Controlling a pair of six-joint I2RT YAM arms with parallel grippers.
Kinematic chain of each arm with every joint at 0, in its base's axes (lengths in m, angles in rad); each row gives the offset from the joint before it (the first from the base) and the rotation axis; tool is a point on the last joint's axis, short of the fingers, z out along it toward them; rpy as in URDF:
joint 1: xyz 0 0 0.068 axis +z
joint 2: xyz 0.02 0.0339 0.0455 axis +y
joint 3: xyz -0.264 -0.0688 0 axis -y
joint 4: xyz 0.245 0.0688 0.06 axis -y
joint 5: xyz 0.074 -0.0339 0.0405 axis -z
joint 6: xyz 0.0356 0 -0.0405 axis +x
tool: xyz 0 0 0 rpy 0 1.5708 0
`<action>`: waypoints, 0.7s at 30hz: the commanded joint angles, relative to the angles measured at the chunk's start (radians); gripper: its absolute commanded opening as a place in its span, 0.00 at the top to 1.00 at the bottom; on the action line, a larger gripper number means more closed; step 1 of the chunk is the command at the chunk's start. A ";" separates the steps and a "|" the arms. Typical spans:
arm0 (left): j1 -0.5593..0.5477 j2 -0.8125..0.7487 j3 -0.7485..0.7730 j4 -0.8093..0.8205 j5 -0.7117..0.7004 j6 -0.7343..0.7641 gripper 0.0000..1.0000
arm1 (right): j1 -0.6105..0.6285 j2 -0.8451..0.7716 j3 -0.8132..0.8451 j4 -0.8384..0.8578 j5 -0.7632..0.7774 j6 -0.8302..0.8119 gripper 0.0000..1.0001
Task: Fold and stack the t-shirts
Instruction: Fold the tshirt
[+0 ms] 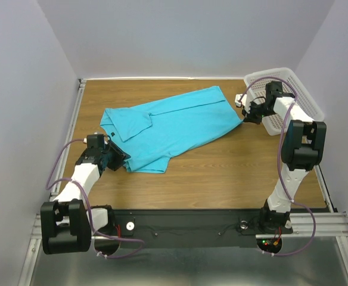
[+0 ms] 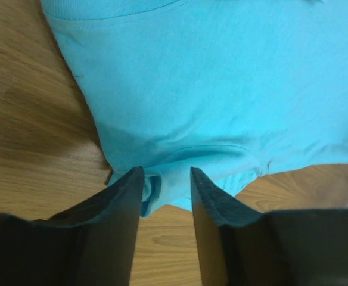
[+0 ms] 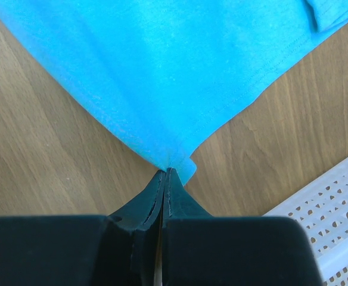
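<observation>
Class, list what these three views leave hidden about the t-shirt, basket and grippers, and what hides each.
- Basket contents: top view, right arm covers them; right wrist view, cut off by the edge.
- T-shirt label: top view, too small or folded under.
- Left gripper gap: top view, too small and dark.

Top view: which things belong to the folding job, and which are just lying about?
Job: turquoise-blue short-sleeved cotton t-shirt; left gripper, open at its edge; right gripper, shut on its corner.
Lying about: white perforated plastic basket, far right.
</observation>
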 commanded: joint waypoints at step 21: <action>-0.102 -0.293 -0.052 -0.142 0.128 0.018 0.38 | -0.007 0.000 -0.012 -0.007 -0.042 0.000 0.99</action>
